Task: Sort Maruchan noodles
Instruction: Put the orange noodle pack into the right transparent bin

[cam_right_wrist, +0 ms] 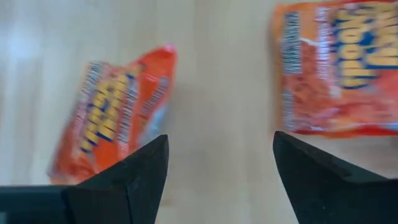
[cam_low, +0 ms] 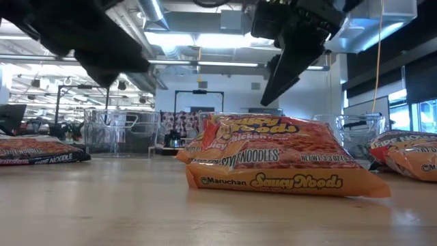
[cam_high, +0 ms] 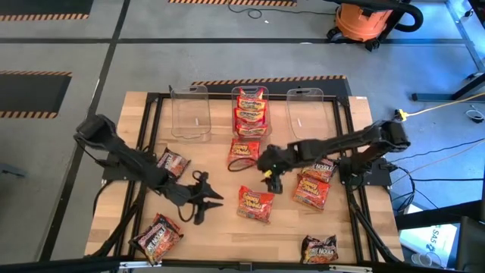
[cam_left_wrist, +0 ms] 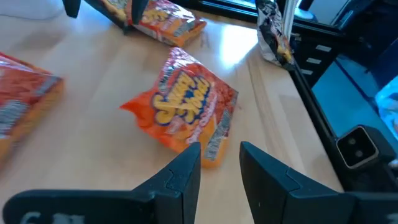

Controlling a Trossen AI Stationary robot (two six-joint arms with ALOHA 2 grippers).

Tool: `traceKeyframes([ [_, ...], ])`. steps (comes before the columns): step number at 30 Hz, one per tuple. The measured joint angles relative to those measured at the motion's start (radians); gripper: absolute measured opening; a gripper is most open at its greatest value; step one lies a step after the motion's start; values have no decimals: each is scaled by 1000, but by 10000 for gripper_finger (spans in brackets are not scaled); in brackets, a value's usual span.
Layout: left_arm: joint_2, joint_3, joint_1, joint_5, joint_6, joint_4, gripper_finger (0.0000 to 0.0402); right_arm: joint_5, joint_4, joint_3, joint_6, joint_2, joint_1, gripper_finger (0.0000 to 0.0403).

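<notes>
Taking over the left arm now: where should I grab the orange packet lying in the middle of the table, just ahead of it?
Judging by its pose, take the orange Saucy Noods plastic packet across its near short end, coming from the left hand side. It lies flat and loose on the wooden table, and its crimped end seam faces the left hand's open fingers.

The overhead camera is looking straight down on the whole wooden table (cam_high: 144,114) and the grey floor around it. The low camera is sitting at table height, facing level across the boards into the room, very close to an orange Saucy Noods packet (cam_low: 280,164). The left wrist camera is looking forward past its own fingers (cam_left_wrist: 180,177) at that same orange packet (cam_left_wrist: 183,109). The right wrist camera is pointing down, close to the tabletop, and it is sharing that packet too (cam_right_wrist: 112,112).
</notes>
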Motion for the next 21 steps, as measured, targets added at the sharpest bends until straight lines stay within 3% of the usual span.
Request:
traceKeyframes([
  [7,260,157,12,-2,6,76,105,-45,172,-83,204,0,57,268],
  [16,508,376,35,12,48,79,105,-63,317,-169,399,0,90,346],
  [21,603,439,35,41,46,80,105,-69,388,-187,480,58,107,362],
])
